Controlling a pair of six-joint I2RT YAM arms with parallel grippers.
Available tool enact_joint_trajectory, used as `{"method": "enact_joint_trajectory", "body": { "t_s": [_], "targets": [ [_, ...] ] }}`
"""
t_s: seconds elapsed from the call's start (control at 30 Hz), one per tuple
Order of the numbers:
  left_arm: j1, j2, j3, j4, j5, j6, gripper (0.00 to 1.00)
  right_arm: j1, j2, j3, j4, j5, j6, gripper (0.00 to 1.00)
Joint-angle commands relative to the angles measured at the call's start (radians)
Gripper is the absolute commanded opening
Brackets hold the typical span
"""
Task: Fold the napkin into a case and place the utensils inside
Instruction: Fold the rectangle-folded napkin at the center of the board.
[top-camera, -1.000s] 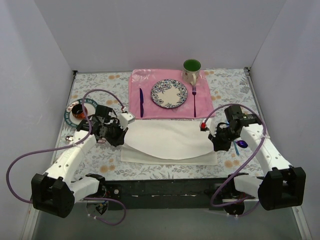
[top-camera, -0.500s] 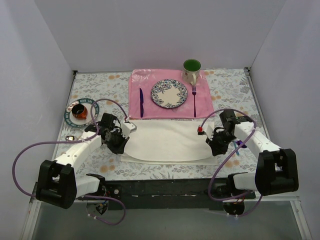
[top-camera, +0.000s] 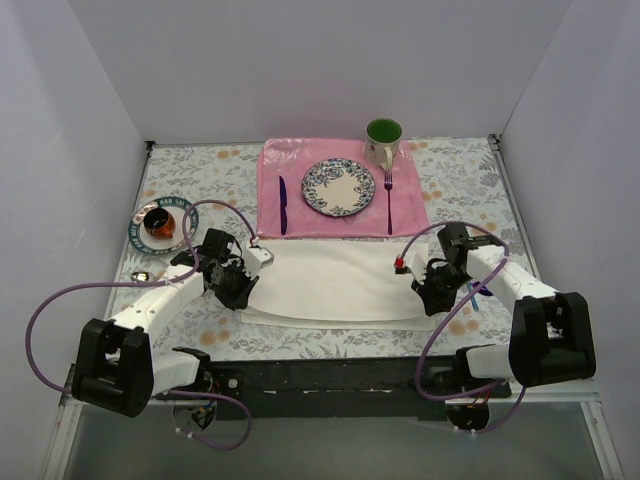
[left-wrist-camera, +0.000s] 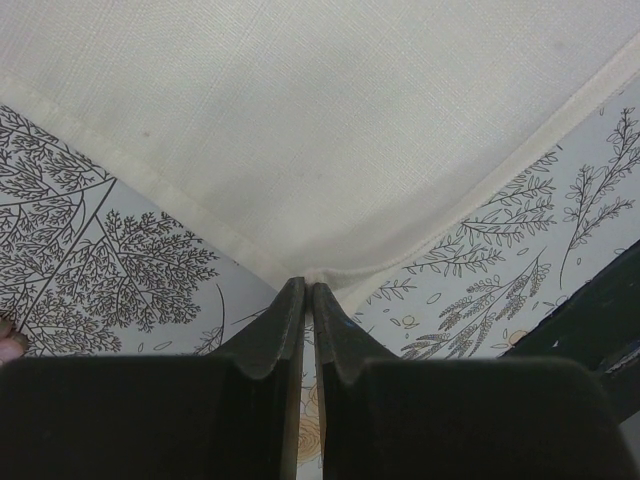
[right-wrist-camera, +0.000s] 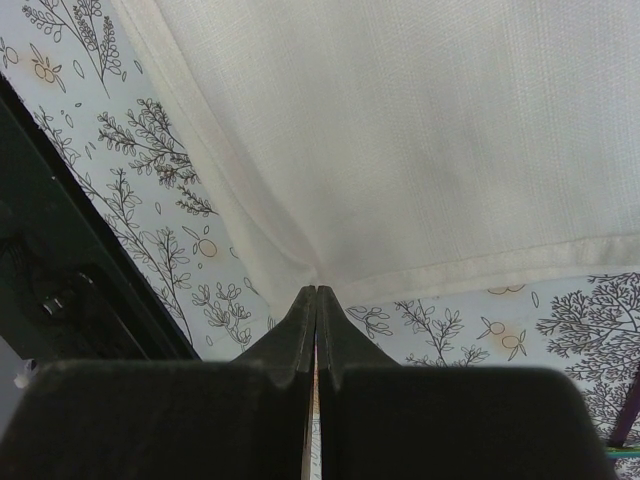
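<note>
My left hand is pressed together and pinches one corner of the napkin. My right hand is closed in the same way on the corner at the opposite side. The cloth lies flat on the desk between both hands. The utensils lie just outside my right hand.

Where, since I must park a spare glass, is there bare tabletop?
Bare floral tabletop lies in the far-left corner, between the pink rectangular placemat and the left wall, and far right, past the placemat's right edge. Crowded: the placemat itself and the near middle, covered by the cream-white cloth napkin.
</note>
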Motion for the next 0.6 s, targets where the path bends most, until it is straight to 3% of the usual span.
{"method": "enact_joint_trajectory", "body": {
  "t_s": [0.0,0.27,0.57],
  "targets": [
    [-0.004,-0.014,-0.002,0.003,-0.008,0.02,0.0,0.001,0.0,0.023,-0.014,0.002,-0.025,0.01],
    [-0.002,-0.015,0.038,-0.013,0.008,0.006,0.0,0.001,-0.014,0.066,-0.066,-0.026,-0.038,0.01],
    [-0.002,-0.044,0.167,-0.085,0.019,-0.019,0.0,0.001,-0.092,0.227,-0.27,-0.081,-0.088,0.01]
  ]
}}
